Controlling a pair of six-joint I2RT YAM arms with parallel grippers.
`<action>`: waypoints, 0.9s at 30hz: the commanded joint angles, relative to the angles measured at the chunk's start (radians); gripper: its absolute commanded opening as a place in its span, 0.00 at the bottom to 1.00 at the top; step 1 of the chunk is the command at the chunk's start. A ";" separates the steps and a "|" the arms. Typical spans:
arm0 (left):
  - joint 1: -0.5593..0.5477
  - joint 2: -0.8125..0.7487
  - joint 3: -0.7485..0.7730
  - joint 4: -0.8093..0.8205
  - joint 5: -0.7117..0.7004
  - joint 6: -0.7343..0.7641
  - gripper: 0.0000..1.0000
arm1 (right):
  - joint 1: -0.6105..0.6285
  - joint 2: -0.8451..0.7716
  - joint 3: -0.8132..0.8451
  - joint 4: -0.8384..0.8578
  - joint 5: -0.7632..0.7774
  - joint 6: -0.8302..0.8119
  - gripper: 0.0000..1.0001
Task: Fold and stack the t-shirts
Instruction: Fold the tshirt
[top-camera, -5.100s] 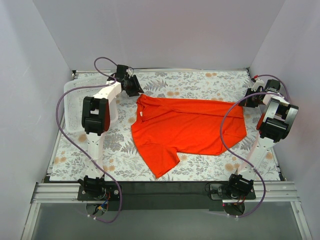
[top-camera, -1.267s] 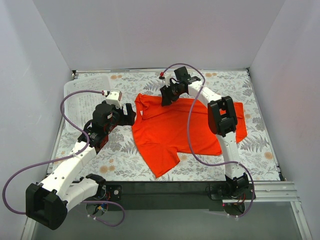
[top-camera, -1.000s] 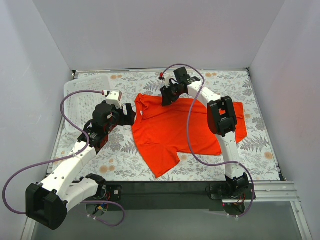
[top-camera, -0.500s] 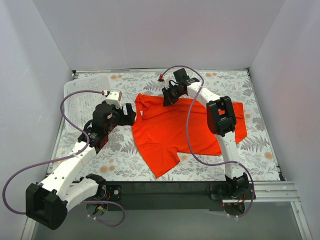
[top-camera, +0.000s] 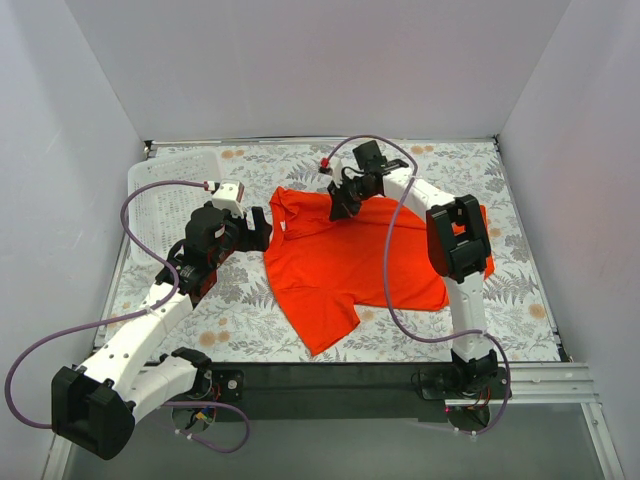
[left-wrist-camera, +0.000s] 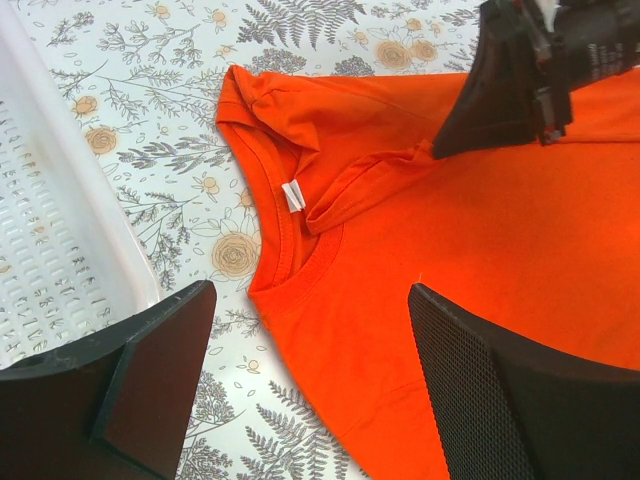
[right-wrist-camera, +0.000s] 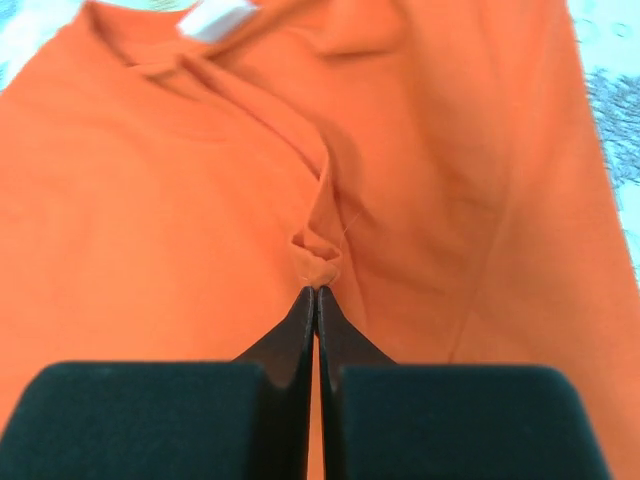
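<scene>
One orange-red t-shirt (top-camera: 360, 262) lies spread on the floral table, collar at the far left, one sleeve toward the near edge. My right gripper (top-camera: 338, 207) reaches across the shirt's far edge and is shut on a small pinch of the t-shirt fabric (right-wrist-camera: 318, 262) just below the collar; its fingertips (right-wrist-camera: 317, 292) meet. The left wrist view shows it as a dark shape (left-wrist-camera: 500, 90) over the shirt (left-wrist-camera: 450, 250). My left gripper (top-camera: 262, 228) is open and empty, hovering just left of the collar (left-wrist-camera: 300, 270), its fingers (left-wrist-camera: 160, 370) spread wide.
A white perforated basket (top-camera: 160, 190) lies at the far left, its rim (left-wrist-camera: 90, 190) close to my left gripper. White walls enclose the table on three sides. The right arm's purple cable (top-camera: 385, 270) hangs across the shirt.
Both arms have come from the back corners to the collar. In the last half second the right gripper has shifted slightly right and nearer with the pinched fabric; the left arm is still.
</scene>
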 joint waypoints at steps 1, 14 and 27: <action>0.002 -0.023 -0.007 0.009 0.005 0.000 0.72 | 0.021 -0.097 -0.080 -0.043 -0.081 -0.160 0.05; 0.002 0.038 -0.004 0.009 0.076 -0.006 0.72 | 0.052 -0.214 -0.192 -0.163 0.047 -0.340 0.57; 0.071 0.587 0.284 0.010 0.138 -0.412 0.60 | -0.261 -0.418 -0.342 0.071 0.052 0.156 0.50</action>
